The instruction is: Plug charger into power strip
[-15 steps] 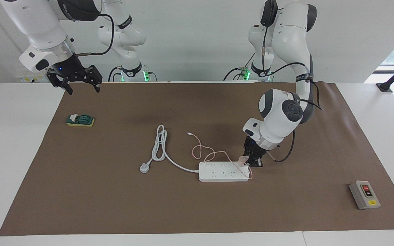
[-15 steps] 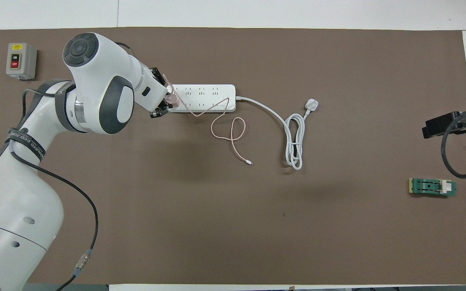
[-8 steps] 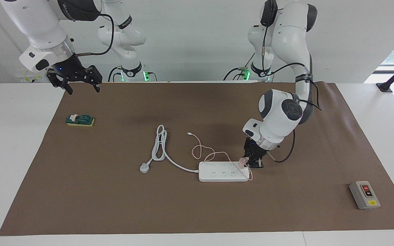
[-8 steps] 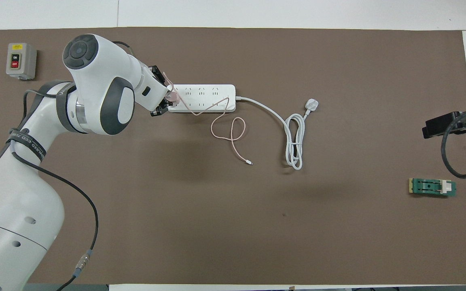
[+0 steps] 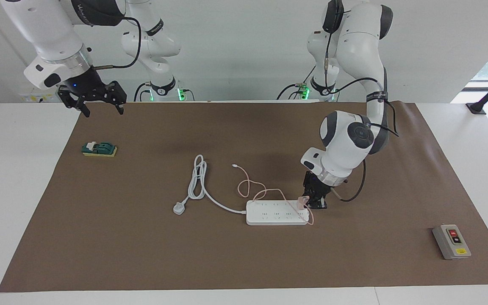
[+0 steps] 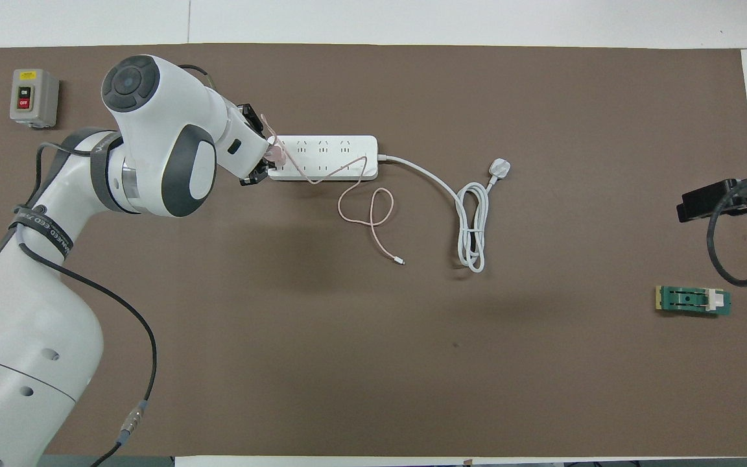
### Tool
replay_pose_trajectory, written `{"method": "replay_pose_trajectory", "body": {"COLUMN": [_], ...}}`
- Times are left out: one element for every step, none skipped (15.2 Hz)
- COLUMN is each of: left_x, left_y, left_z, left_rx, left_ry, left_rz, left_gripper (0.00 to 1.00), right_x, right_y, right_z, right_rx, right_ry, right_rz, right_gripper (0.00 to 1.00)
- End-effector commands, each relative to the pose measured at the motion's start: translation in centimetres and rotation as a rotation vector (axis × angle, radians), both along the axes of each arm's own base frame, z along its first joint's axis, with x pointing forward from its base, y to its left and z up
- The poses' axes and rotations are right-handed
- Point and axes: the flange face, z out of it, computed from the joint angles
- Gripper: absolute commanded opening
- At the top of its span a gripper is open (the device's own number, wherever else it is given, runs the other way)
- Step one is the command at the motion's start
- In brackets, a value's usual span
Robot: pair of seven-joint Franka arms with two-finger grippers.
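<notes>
The power strip (image 5: 275,212) lies flat on the brown mat; it also shows in the overhead view (image 6: 325,157). My left gripper (image 5: 314,201) is shut on the pale-pink charger (image 5: 301,201) and holds it at the strip's end toward the left arm's end of the table. In the overhead view the left gripper (image 6: 258,163) and the charger (image 6: 274,154) overlap that end. The charger's thin pink cable (image 6: 367,207) crosses the strip and loops on the mat nearer to the robots. My right gripper (image 5: 95,101) is open and empty, and waits above the mat's edge at the right arm's end.
The strip's thick white cord (image 5: 197,178) coils beside it and ends in a grey-white plug (image 5: 179,208). A grey button box (image 5: 451,241) sits at the left arm's end, far from the robots. A small green and yellow block (image 5: 99,149) lies below the right gripper.
My left gripper has hardly moved and still holds the charger at the strip's end. The right arm has not moved.
</notes>
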Motion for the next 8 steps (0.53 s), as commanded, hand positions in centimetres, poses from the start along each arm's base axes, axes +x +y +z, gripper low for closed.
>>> {"method": "replay_pose_trajectory", "body": {"left_x": [-0.77, -0.87, -0.94, -0.98, -1.05, -1.09, -1.25, -1.35], "left_y": [-0.03, -0.09, -0.07, -0.17, -0.25, -0.24, -0.29, -0.26], "left_z": [-2.44, -2.58, -2.62, -2.62, -2.68, -2.75, -2.91, -3.13], "left_rx": [0.033, 0.034, 0.033, 0.032, 0.032, 0.031, 0.029, 0.031], "left_ry": [0.016, 0.019, 0.021, 0.022, 0.023, 0.025, 0.029, 0.034], "left_rz": [0.001, 0.0, 0.001, 0.0, -0.001, -0.001, 0.0, 0.001], "left_gripper": [0.0, 0.0, 0.0, 0.0, 0.0, 0.0, 0.0, 0.0], "right_x": [-0.9, -0.9, -0.9, -0.9, -0.9, -0.9, -0.9, -0.9], "right_y": [-0.28, -0.2, -0.2, -0.2, -0.2, -0.2, -0.2, -0.2], "right_z": [0.06, 0.06, 0.06, 0.06, 0.06, 0.06, 0.06, 0.06], "right_rx": [-0.016, -0.016, -0.016, -0.016, -0.016, -0.016, -0.016, -0.016], "right_ry": [0.011, 0.011, 0.011, 0.011, 0.011, 0.011, 0.011, 0.011], "right_rz": [0.015, 0.016, 0.016, 0.016, 0.016, 0.016, 0.016, 0.016], "right_gripper": [1.0, 1.0, 1.0, 1.0, 1.0, 1.0, 1.0, 1.0]}}
